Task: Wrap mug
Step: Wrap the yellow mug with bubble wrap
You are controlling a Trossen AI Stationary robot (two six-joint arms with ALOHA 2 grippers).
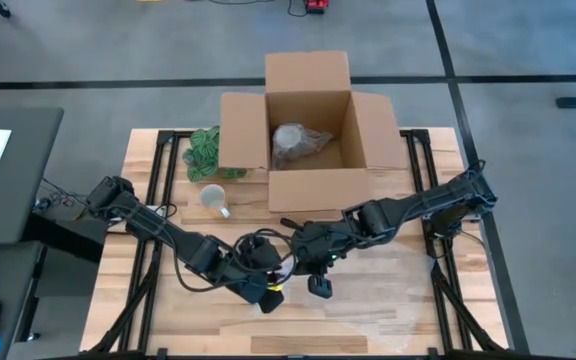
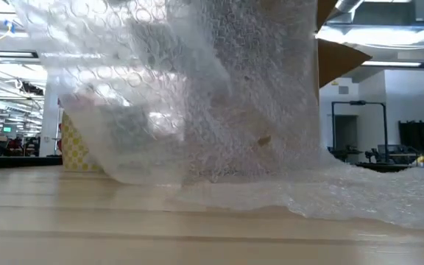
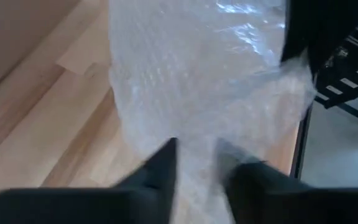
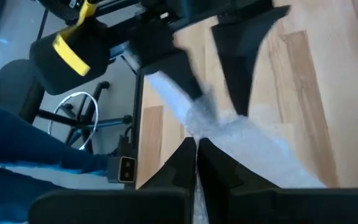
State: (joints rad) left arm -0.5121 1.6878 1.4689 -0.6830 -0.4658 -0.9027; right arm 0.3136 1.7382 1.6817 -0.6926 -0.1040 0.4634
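A clear sheet of bubble wrap (image 2: 219,110) stands raised in front of the low view, its lower part (image 2: 330,191) spread on the table. The pale mug (image 1: 214,197) stands apart on the wood, left of the cardboard box (image 1: 313,185). My right gripper (image 4: 196,163) is shut on the wrap near the table's front middle (image 1: 310,272). Close to its left, my left gripper (image 3: 201,171) is open with the wrap passing between its fingers (image 1: 278,288). My right gripper pinches a bunched, gathered part of the bubble wrap (image 4: 197,134) between its two shut fingers. The sheet fans out from there, partly raised, with its lower part on the table. My left gripper's open fingers (image 3: 163,168) stand on either side of the wrap (image 3: 197,149); I cannot tell whether they touch it.
The open box holds a wrapped bundle (image 1: 296,145). A green patterned thing (image 1: 204,152) lies left of the box, behind the mug. The mug's yellow-patterned side (image 2: 76,151) shows at the wrap's left edge in the low view. Bare wood lies at the front left (image 1: 158,310).
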